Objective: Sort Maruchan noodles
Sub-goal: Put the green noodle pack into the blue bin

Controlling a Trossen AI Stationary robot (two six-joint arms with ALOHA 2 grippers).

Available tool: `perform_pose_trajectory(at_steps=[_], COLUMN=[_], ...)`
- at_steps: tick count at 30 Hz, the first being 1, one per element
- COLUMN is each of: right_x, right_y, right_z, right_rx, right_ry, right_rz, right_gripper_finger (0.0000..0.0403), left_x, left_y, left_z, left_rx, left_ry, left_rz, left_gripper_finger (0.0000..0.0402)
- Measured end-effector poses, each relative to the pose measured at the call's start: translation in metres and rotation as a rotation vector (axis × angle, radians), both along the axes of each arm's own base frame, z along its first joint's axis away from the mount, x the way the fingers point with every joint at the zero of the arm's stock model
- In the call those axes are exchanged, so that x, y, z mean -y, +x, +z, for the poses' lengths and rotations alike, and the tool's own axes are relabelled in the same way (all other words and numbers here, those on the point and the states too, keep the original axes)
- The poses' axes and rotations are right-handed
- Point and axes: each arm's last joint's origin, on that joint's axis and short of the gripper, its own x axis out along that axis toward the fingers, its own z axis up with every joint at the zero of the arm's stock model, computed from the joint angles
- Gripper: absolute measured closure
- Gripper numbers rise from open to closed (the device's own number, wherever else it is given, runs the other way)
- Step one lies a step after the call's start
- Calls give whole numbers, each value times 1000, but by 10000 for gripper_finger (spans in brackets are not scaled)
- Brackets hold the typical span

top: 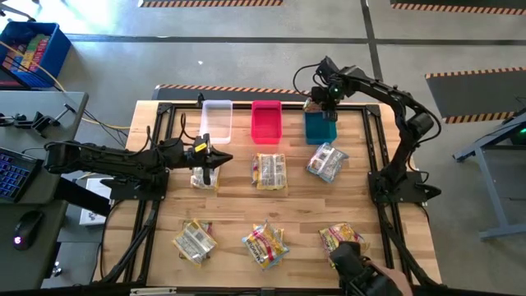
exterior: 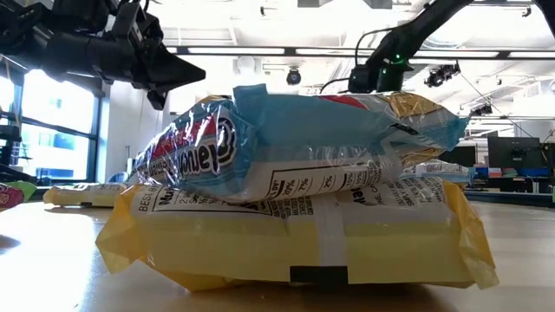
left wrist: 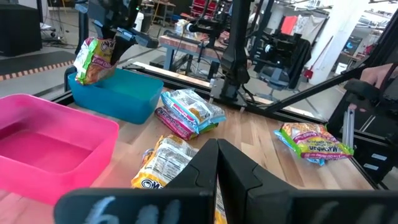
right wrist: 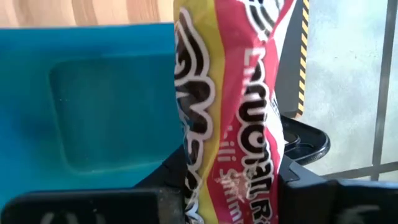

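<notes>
on the worktop six loose heaps of noodle packets lie in two rows, three near the front edge, three mid-worktop, with clear, pink and teal bin along the far edge. our right gripper hangs over the teal bin, fingers pinching a red-and-yellow packet. our left gripper hovers by the left mid-row heap, fingers closed, empty. packets look light, crinkly, slippery; we'd pinch an edge seam. the right wrist view shows that grip closest; only the high view shows every heap.
</notes>
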Motion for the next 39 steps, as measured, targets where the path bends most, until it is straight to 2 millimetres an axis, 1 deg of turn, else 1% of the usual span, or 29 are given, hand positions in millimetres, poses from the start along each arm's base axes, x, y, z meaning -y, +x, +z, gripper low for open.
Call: perform_pose_trajectory(at_steps=[6, 11, 16, 23, 36, 39], right_x=[0, 2, 3, 2, 4, 6], right_y=[0, 1, 0, -3, -2, 0], right_z=[0, 11, 20, 15, 15, 10], right_rx=[-11, -12, -56, -87, -41, -44], right_ry=[0, -14, -42, -30, -30, -19], right_rz=[-9, -13, -9, -7, -21, -29], right_gripper_finger=[313, 313, 313, 313, 313, 313], left_x=[0, 0, 0, 0, 0, 0], left_y=[0, 0, 0, 0, 0, 0], left_z=[0, 0, 0, -1, -1, -1], left_rx=[-3, -4, -3, -6, -5, -5], left_ry=[-9, -12, -21, -21, -30, -30], left_rz=[1, 1, 2, 2, 5, 8], left_gripper_finger=[401, 401, 401, 401, 401, 401])
